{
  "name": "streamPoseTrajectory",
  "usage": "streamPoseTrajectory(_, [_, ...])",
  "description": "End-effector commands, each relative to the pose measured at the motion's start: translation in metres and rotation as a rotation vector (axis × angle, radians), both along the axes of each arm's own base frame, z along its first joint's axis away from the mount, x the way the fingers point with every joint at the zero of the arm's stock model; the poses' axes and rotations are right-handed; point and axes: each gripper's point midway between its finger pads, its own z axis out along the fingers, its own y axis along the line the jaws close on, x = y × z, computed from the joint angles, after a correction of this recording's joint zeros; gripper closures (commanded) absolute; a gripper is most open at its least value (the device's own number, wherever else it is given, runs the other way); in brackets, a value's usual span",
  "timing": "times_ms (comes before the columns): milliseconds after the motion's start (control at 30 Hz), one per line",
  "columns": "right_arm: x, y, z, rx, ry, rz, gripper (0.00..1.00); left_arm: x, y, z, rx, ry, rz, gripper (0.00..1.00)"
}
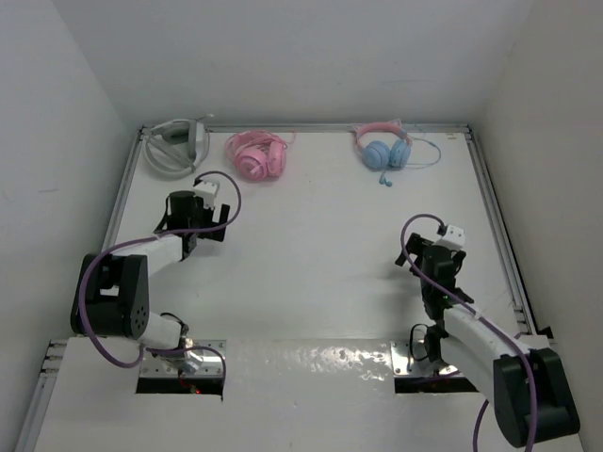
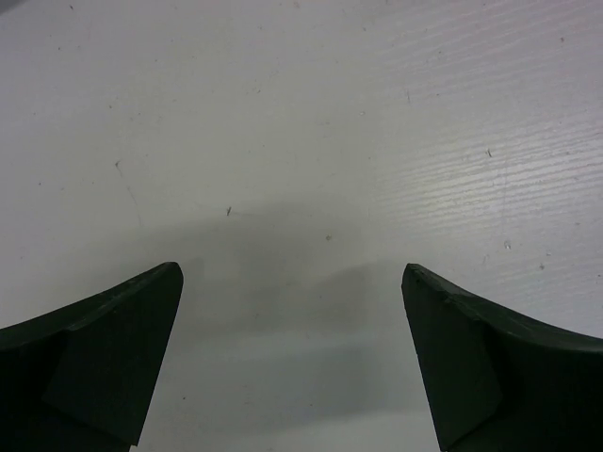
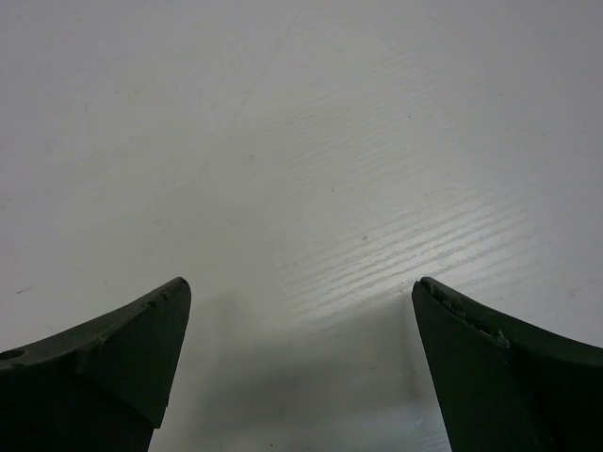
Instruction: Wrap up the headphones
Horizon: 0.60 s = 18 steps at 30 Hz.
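Note:
The headphones (image 1: 384, 151) with light-blue ear cups and a pink cat-ear headband lie at the back right of the table. Their thin light-blue cable (image 1: 426, 158) loops out to the right, with its plug end (image 1: 383, 179) in front of the cups. My left gripper (image 1: 200, 229) is open and empty over the left part of the table, far from them. My right gripper (image 1: 426, 273) is open and empty at the right, well in front of them. Both wrist views show only bare white table between the open fingers (image 2: 113, 348) (image 3: 113, 358).
All-pink headphones (image 1: 256, 154) lie at the back centre-left. Grey-white headphones (image 1: 175, 144) lie in the back left corner. A raised rail (image 1: 497, 217) borders the table, with white walls around it.

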Motion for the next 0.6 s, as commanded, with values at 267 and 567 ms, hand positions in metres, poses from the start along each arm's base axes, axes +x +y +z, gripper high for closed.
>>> streamPoseTrajectory(267, [0.109, 0.064, 0.126, 0.096, -0.271, 0.276, 0.89, 0.011, -0.024, 0.021, -0.102, -0.039, -0.161, 0.00])
streamPoseTrajectory(567, [0.294, 0.022, 0.187, -0.045, -0.116, 0.000, 0.11, 0.027, 0.010, 0.070, 0.019, -0.036, -0.010, 0.00])
